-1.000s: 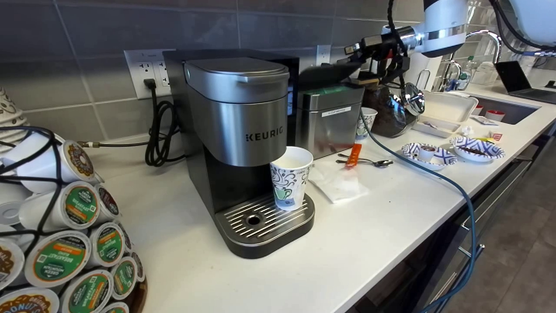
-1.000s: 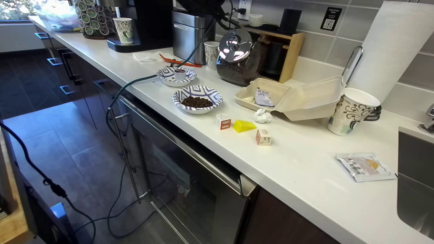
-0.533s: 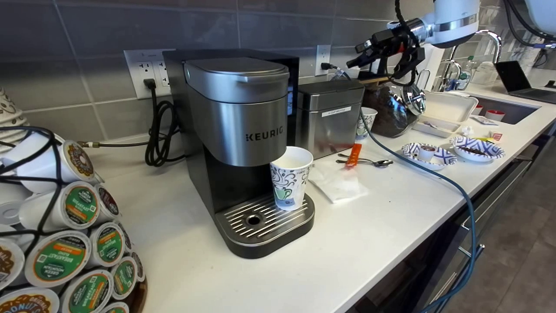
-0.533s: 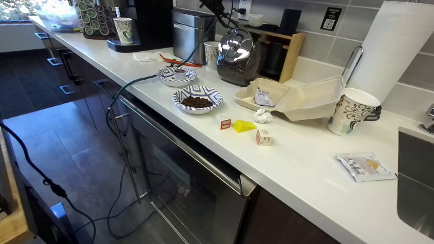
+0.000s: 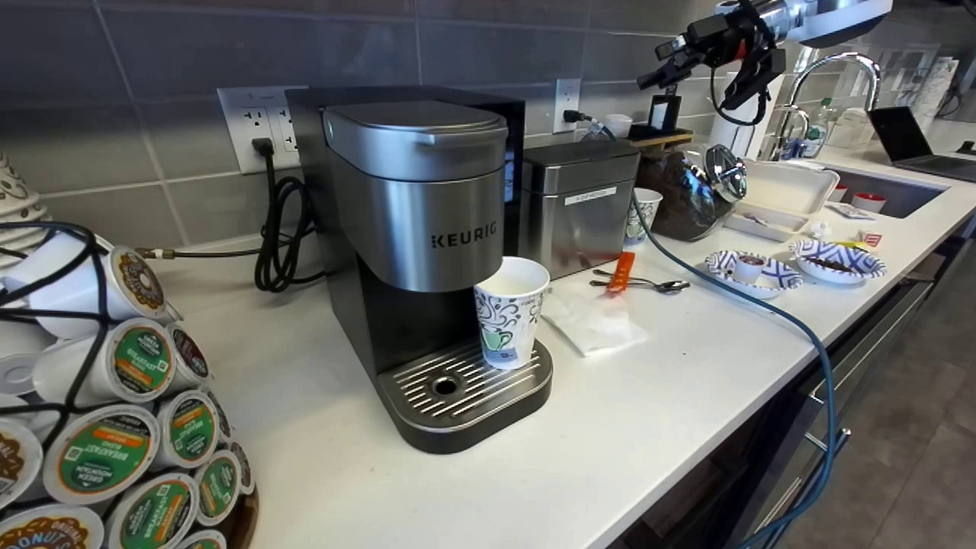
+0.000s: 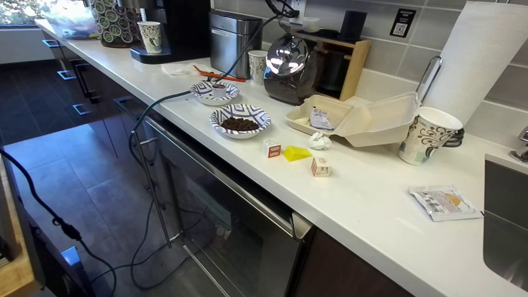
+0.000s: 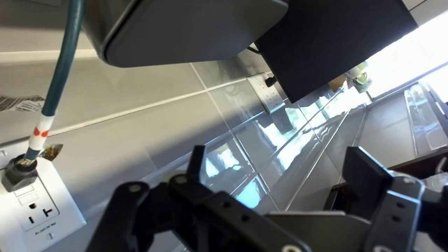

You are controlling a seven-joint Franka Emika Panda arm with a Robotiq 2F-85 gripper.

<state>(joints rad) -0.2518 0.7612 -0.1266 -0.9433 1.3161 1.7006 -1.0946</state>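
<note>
My gripper [image 5: 659,65] hangs in the air at the upper right of an exterior view, above the wooden stand and glass jar. In the wrist view the gripper [image 7: 276,162] is open with its fingers wide apart and nothing between them. Nearest on its left is a stainless steel bin [image 5: 583,210] with a white label, and a gap separates the two. The bin lid [image 5: 579,151] lies down flat. In the wrist view the grey lid [image 7: 196,35] fills part of the top. Both exterior views show the bin, but the gripper [image 7: 276,162] is out of one of them.
A Keurig machine [image 5: 427,198] holds a paper cup [image 5: 509,320] on its drip tray. The coffee jar [image 6: 284,78], wooden stand [image 6: 354,70] and takeout box [image 6: 379,119] stand along the wall. A blue cable [image 5: 762,305] runs across the counter from the outlet [image 7: 35,210].
The bin lid was raised against the gripper fingers one second ago and dropped down by half a second ago. My gripper has moved up and away from the bin, to the right in an exterior view.
</note>
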